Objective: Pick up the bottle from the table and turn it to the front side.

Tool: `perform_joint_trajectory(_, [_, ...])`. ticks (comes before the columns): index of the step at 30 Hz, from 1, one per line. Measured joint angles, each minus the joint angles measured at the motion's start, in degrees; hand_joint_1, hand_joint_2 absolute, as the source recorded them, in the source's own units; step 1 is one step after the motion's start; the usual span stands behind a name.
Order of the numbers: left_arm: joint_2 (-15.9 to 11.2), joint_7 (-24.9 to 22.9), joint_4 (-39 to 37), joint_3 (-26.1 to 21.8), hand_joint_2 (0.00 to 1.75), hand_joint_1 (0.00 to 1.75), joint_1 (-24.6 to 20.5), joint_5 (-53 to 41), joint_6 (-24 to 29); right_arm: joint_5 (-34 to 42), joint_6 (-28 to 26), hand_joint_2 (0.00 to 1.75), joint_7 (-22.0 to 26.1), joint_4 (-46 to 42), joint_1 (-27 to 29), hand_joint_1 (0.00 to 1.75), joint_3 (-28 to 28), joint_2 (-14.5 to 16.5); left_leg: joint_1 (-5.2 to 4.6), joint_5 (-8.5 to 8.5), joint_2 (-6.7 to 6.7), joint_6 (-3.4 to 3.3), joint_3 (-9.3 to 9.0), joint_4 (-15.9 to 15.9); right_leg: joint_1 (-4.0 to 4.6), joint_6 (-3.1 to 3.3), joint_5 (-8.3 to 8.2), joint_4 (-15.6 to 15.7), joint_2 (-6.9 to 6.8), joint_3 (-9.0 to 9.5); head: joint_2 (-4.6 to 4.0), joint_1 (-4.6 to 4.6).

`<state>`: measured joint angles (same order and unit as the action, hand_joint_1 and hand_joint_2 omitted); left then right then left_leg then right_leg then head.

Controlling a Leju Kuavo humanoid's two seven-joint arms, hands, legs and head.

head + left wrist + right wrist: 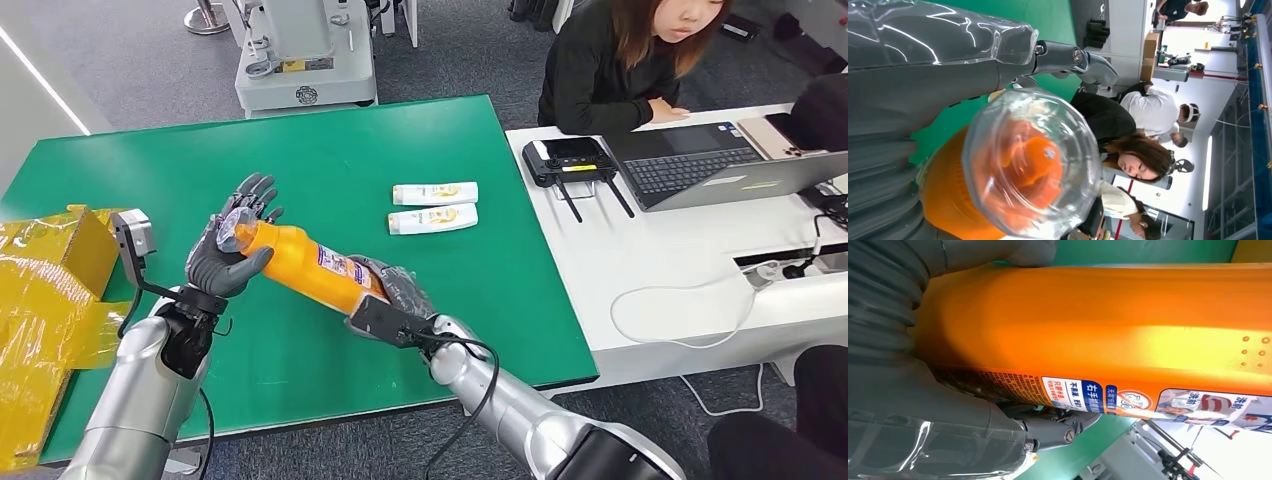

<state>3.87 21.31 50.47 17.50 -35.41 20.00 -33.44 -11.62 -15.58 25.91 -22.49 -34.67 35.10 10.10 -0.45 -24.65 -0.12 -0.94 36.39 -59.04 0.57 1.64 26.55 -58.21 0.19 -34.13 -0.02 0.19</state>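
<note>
The bottle was already up off the table, so the pick was done. The turn looked partly done. The right hand gripped its bottom end. The left hand cupped the cap end, fingers spread. Two tubes lay farther back.

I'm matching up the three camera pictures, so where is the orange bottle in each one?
Head view: orange bottle left of centre, between both hands.
Left wrist view: its clear cap end-on, lower centre.
Right wrist view: its side across the middle.
Shared landmark: green table.
</note>
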Motion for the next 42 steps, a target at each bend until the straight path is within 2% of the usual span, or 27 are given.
perform_joint_trajectory(10, [0.15,0.25,0.00,0.78,1.75,0.00,-0.03,-0.04,0.81,1.59,0.53,1.75,1.49,-1.25,-1.15,1.75,-0.28,0.45,0.00,0.00,0.00,0.00,0.00,0.00,0.00,0.00,0.00,-0.02,0.00,0.01,0.00,0.00])
perform_joint_trajectory(23, [0.81,0.18,0.00,1.26,1.75,0.00,-0.35,0.69,0.28,0.99,2.80,1.75,-2.52,-0.50,-4.45,1.75,-0.21,3.96,0.00,0.00,0.00,0.00,0.00,0.00,0.00,0.00,0.00,-0.02,0.00,0.00,0.00,-0.01])
perform_joint_trajectory(36, [0.83,-0.48,-0.33,1.32,1.75,0.02,-1.64,2.43,-0.08,-0.20,1.75,1.75,-6.13,1.79,-4.57,1.75,0.48,4.28,0.00,0.00,0.01,0.00,0.00,-0.01,0.00,0.00,0.00,0.00,0.00,-0.01,0.00,0.00])
perform_joint_trajectory(40, [0.83,-0.54,-0.86,1.32,1.75,1.75,-1.86,2.70,-0.58,-0.21,1.37,1.75,-6.06,2.12,-4.41,1.75,0.49,4.05,0.00,0.00,0.01,0.00,0.00,-0.01,0.00,0.00,0.00,0.00,0.01,-0.02,0.00,-0.01])
perform_joint_trajectory(42, [0.81,-0.54,-1.02,1.32,1.75,1.75,-1.86,2.74,-0.97,-0.25,0.93,1.75,-5.92,2.14,-4.13,1.75,0.49,3.89,0.00,0.00,0.01,0.00,0.00,-0.01,0.00,0.00,0.00,0.00,0.01,-0.02,0.00,-0.01])
